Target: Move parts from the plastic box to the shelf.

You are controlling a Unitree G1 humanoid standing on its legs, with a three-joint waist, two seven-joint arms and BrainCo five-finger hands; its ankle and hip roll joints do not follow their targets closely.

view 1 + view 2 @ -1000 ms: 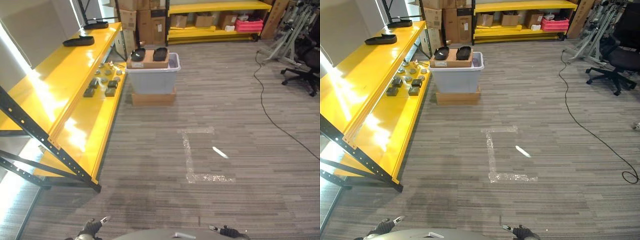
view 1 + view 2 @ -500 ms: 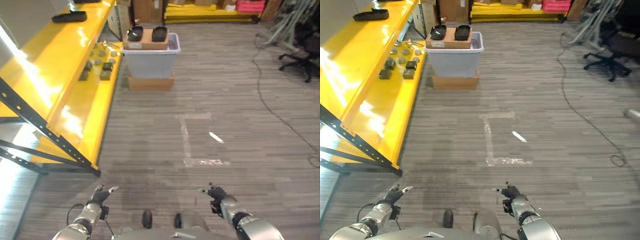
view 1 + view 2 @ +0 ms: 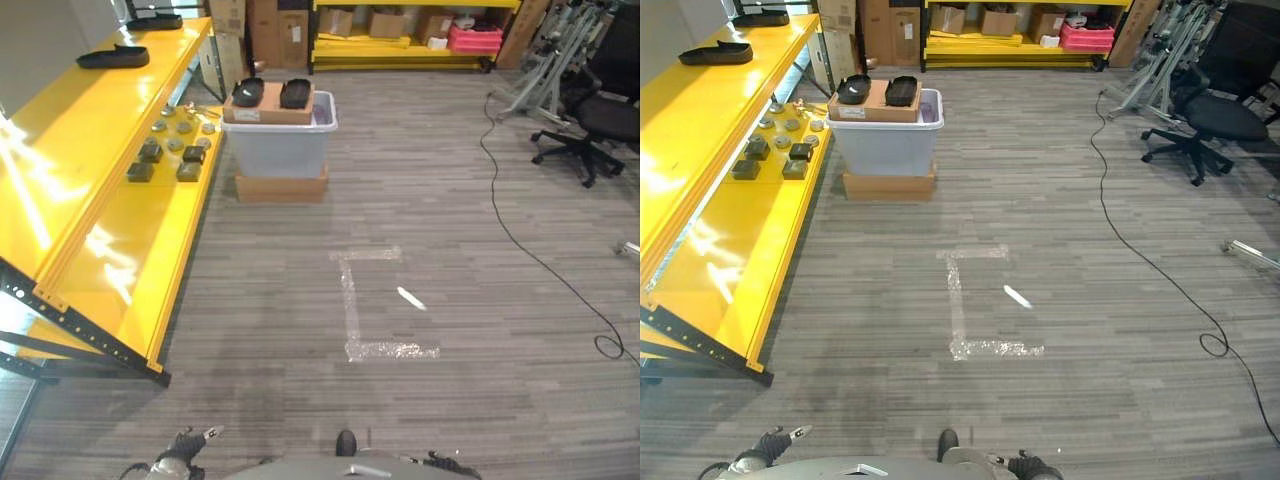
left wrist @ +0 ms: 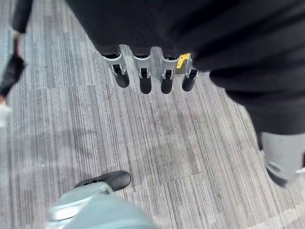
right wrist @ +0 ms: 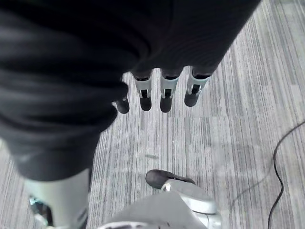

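Plastic box (image 3: 279, 147) untouched; hands moved level vs 0.5s ago.

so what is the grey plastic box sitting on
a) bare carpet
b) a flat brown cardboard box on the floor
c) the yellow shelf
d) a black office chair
b: the grey plastic box rests on a flat brown cardboard box on the floor, beside the yellow shelf rather than on it.

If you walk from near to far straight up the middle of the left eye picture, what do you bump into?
Tape marks on the floor → cardboard base → plastic box with a carton holding two black parts → far yellow shelf with boxes.
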